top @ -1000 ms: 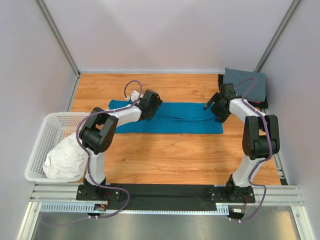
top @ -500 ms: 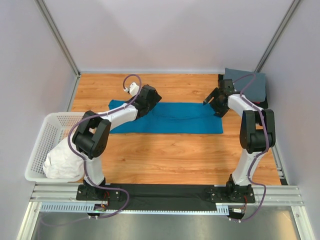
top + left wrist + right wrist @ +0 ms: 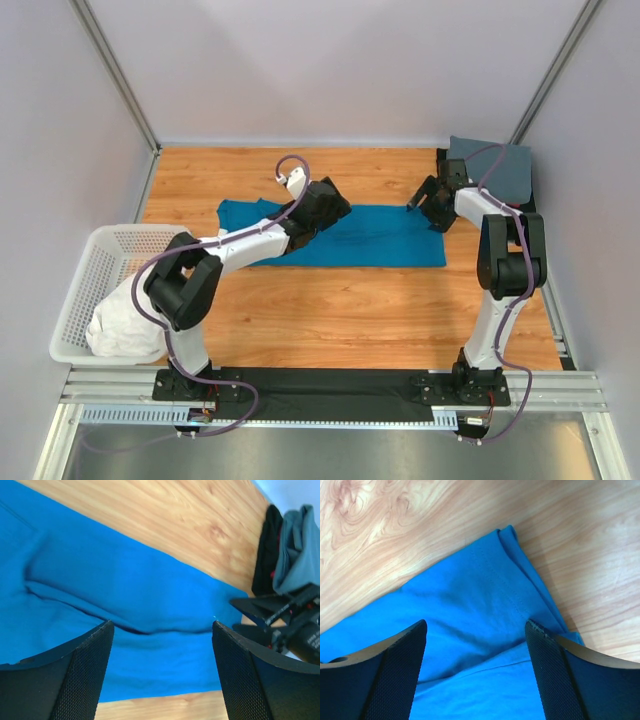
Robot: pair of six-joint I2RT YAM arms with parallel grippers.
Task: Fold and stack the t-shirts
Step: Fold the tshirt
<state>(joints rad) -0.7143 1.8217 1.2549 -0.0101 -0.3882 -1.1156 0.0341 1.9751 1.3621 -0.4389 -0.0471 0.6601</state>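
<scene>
Lying flat on the wooden table (image 3: 350, 310), the teal-blue t-shirt (image 3: 380, 240) is folded into a long band with a crease running along its length. Left gripper (image 3: 161, 630) sits over the middle of the teal-blue t-shirt, fingers (image 3: 80, 670) spread wide, nothing between them, only blue cloth below; the tips are well clear of it. Right gripper (image 3: 476, 625) is over the right-end corner of the same shirt, fingers (image 3: 380, 675) also wide apart and empty, with the hemmed corner in the gap. Slate-grey t-shirt (image 3: 495, 170) is folded on top of a dark t-shirt (image 3: 265, 550), just beyond the teal shirt's right end. White t-shirt (image 3: 125, 320) is bunched inside the mesh laundry basket (image 3: 85, 265), off the teal shirt's left end, nearer the arm bases.
</scene>
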